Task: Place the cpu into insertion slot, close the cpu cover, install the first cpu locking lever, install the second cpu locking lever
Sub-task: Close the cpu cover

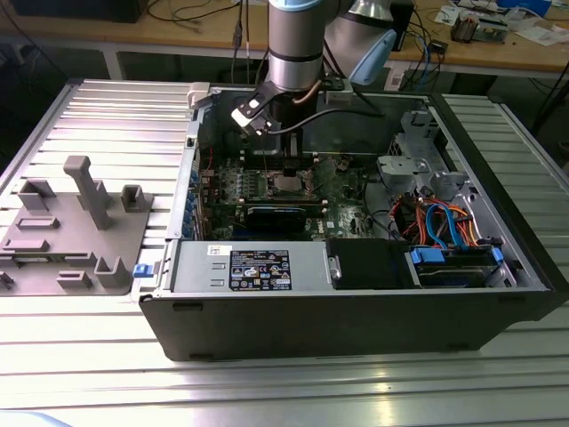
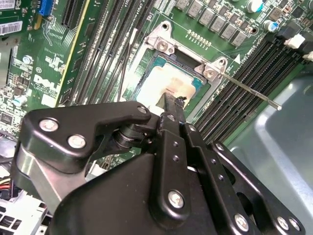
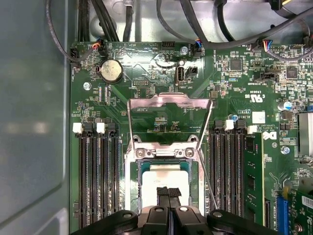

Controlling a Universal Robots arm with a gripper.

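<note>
In the insertion slot [image 3: 194, 182], the cpu [image 3: 163, 176] lies partly hidden by the pincer [image 3: 168, 192], its tips together.

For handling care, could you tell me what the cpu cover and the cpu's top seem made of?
The cpu cover looks like thin bare sheet metal, silvery with glare. The top of the cpu seems matte pale metal, though glare leaves that open.

Grey arm [image 1: 293, 40], blue cap [image 1: 372, 55], blk claw [image 3: 168, 192], screws [image 2: 176, 198]

Printed sticker [image 1: 260, 269] lay on the metal housing [image 1: 307, 265] at the case's [image 1: 356, 325] near edge; white logo [image 2: 41, 88] marked the circuit board [image 2: 14, 83].
</note>
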